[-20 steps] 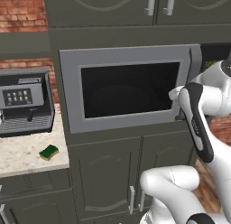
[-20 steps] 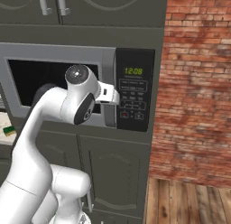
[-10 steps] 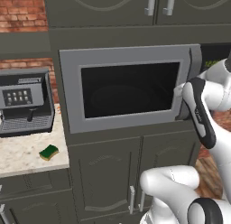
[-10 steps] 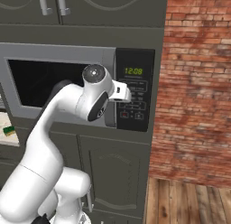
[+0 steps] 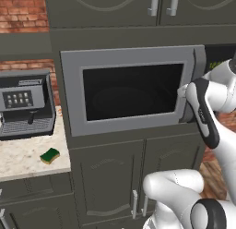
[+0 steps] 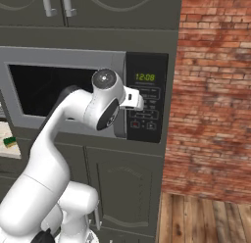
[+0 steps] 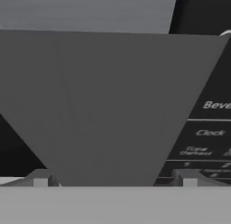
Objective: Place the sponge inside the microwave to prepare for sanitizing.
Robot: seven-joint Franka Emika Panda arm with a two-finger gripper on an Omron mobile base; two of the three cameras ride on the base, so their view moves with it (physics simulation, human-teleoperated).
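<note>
The microwave (image 5: 73,94) is built into the dark cabinet wall, and its dark glass door (image 5: 131,92) is shut at its right edge. Right of the door is the black keypad panel (image 6: 147,106) with green digits. My gripper (image 7: 115,180) is open at that right edge, close up. The grey door edge (image 7: 103,105) lies between the wide-set fingertips (image 7: 40,180), and I cannot tell whether they touch it. The hand (image 6: 135,97) sits in front of the keypad. The green and yellow sponge (image 5: 50,155) lies on the counter to the left, far from the gripper, and shows again as the sponge (image 6: 9,141).
A grey coffee machine (image 5: 25,103) stands on the speckled counter (image 5: 18,161) behind the sponge. Cabinet doors with handles (image 5: 138,202) are below the microwave and upper cabinets above it. A brick wall (image 6: 215,100) rises to the right over a wooden floor (image 6: 206,220).
The arm's elbow and hand have swung to the right, bringing the gripper to the door's right edge by the keypad. The sponge has not moved.
</note>
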